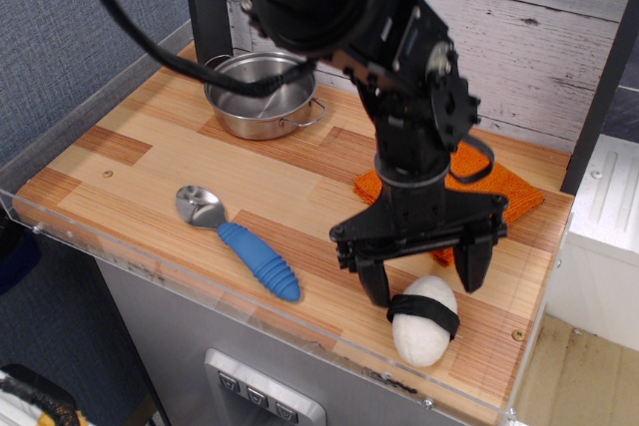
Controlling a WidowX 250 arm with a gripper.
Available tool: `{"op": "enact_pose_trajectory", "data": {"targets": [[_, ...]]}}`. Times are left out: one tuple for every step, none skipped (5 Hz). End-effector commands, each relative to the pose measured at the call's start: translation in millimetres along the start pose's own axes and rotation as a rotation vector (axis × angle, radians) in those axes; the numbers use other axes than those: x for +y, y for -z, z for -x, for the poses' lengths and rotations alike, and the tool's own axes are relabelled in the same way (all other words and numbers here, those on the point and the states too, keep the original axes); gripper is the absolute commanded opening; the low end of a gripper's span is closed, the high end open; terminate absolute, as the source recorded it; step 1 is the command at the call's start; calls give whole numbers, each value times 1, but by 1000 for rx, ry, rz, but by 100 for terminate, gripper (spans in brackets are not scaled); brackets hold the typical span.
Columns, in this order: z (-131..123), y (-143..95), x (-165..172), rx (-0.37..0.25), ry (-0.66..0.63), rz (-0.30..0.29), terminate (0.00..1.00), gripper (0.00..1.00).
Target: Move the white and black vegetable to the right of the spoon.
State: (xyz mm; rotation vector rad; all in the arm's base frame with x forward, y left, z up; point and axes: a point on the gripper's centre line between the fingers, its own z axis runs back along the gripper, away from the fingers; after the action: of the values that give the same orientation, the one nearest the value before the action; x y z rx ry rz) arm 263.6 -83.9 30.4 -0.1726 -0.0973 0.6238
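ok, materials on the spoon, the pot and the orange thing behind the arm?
Spoon: bowl looks like polished metal, mirror glints; handle matte blue, ribbed, likely rubber or soft plastic.
Pot: brushed steel by its look, grey sheen with soft reflections inside.
Orange thing: cloth, apparently knitted or woven, textured surface and soft folded edges.

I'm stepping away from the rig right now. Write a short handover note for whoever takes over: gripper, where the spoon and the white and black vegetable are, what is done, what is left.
Gripper: open, jaws spread, raised just above the white and black vegetable and holding nothing.
White and black vegetable: lying on the wooden tabletop near the front right corner, black band across its middle.
Spoon: front centre-left, bowl to the left, blue handle pointing right, well clear of the vegetable.
Done: the vegetable sits to the right of the spoon, released.
Left: lift the arm clear; confirm that the vegetable stays put.
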Motion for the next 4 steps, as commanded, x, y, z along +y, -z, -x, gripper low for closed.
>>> {"op": "enact_pose_trajectory", "data": {"targets": [[-4,-70,-1,-90,-28,107,0,100],[-8,-105,3,-126,-88,149,0,100],[-15,-130,19,-150,-143,176,0,100],[-20,-147,31,-163,-163,192,0,100]]}}
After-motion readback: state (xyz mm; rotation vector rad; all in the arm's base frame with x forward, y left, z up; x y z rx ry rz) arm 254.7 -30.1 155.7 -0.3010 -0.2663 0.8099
